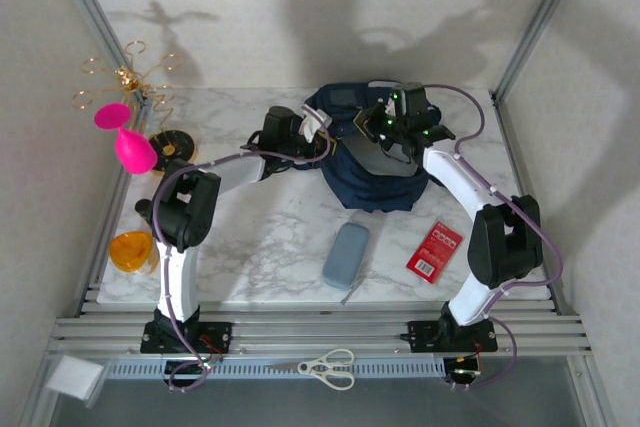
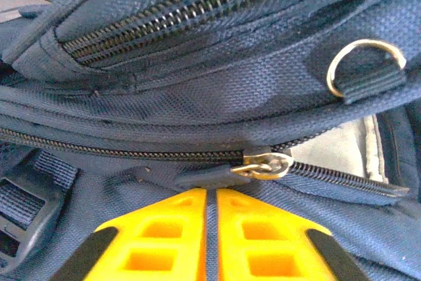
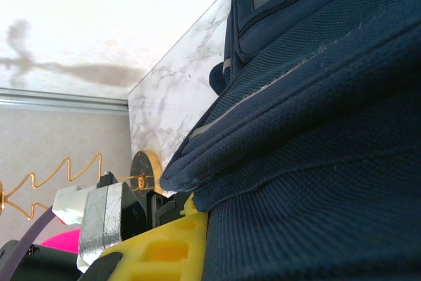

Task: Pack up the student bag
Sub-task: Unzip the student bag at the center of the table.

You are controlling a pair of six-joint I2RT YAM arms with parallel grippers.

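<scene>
Marble tabletop [image 1: 270, 237]: left end effector [image 2: 211, 192] and right end effector [image 1: 372, 137] pinch student bag [image 1: 375, 187].

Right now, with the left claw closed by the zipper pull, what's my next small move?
Probably draw the pull tab along the shut teeth: the left claw sits closed at it, and the student bag is unzipped only behind the slider.

i read the student bag [image 1: 375, 182] as navy blue with a pale grey patch. its zip pull [image 2: 266, 164] looks brass, i think. left gripper [image 2: 211, 192] yellow with black pads. table [image 1: 270, 237] white marble, grey-veined. pencil case [image 1: 346, 254] grey-blue; packet [image 1: 435, 251] red; cup [image 1: 133, 150] hot pink.
</scene>
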